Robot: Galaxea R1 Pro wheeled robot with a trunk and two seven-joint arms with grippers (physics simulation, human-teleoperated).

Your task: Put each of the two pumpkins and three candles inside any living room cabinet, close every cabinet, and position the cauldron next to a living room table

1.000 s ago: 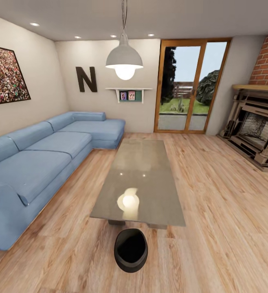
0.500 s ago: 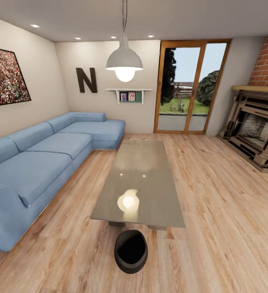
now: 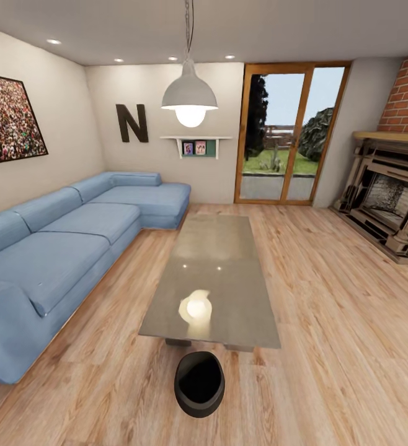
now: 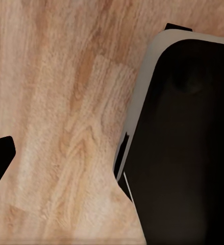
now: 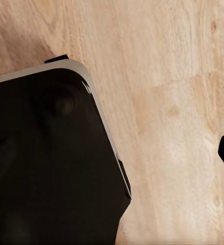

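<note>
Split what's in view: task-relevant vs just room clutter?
Task things:
- round black-grey cauldron, on the floor at the table's near end
- long low glossy grey-brown coffee table

Just there:
- blue sectional sofa
- white pendant lamp
- ornate taupe fireplace
- wooden-framed glass door
- wall letter N

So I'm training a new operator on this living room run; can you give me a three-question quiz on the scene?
1. True or false: the cauldron stands on the wooden floor at the near end of the table.
2. What lies on the table: A pumpkins, B candles, C nothing but the lamp's reflection?
3. Which furniture runs along the table's left side?

Key: 1 true; 2 C; 3 the blue sofa.
</note>
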